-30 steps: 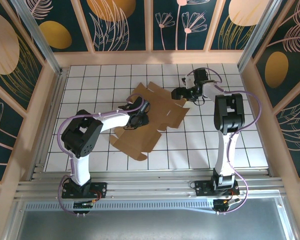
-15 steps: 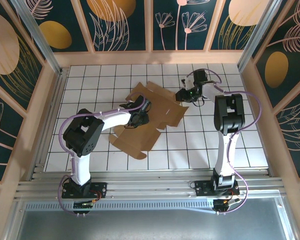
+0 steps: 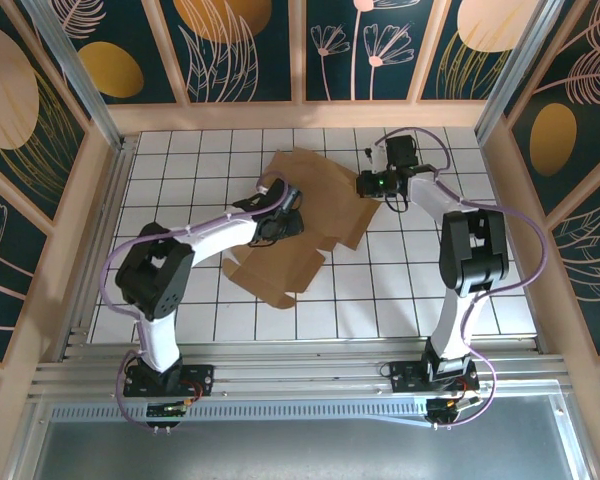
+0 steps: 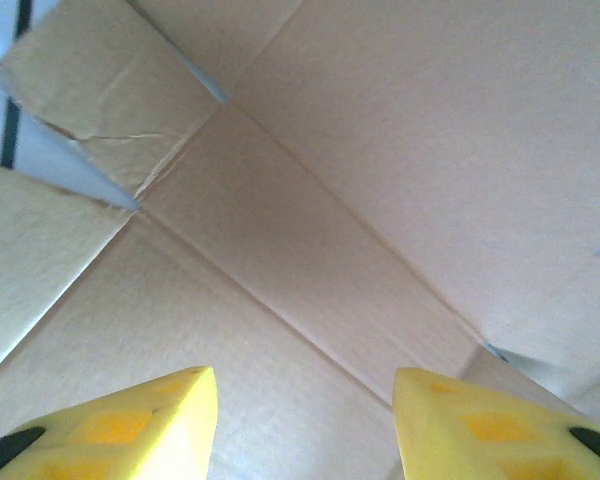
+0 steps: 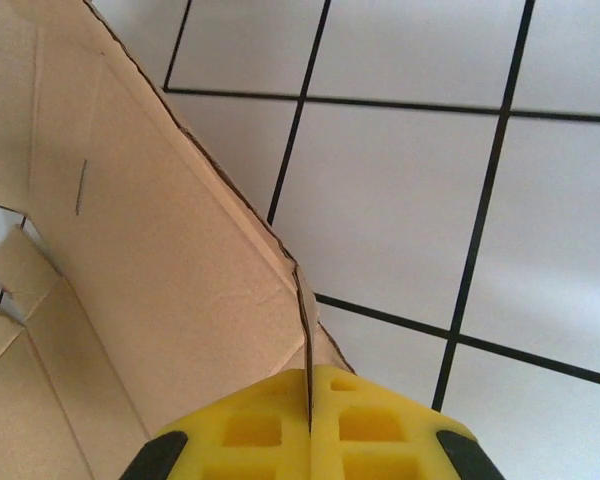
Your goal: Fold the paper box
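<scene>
Paper box point(image 3: 325, 195): plain brown die-cut cardboard, opened out as a sheet on the white gridded surface point(image 3: 180, 170), roughly mid-surface, between my two arms. Most panels lie flat, with creases and cut tabs showing. The flap on the right side tilts up off the tiles.

My right claw point(image 5: 308, 425) is clamped on that flap's thin edge. Its yellow pads are pressed together with the cardboard between them.

My left claw point(image 4: 305, 425) is about half open and holds nothing. It sits low over a creased panel near the sheet's middle. I cannot tell whether its fingertips touch the cardboard.

Seen from above, my left wrist covers part of the sheet's centre. The left wrist view is close and soft; a small creased tab sits at its upper left, with a sliver of tile beside it.
</scene>
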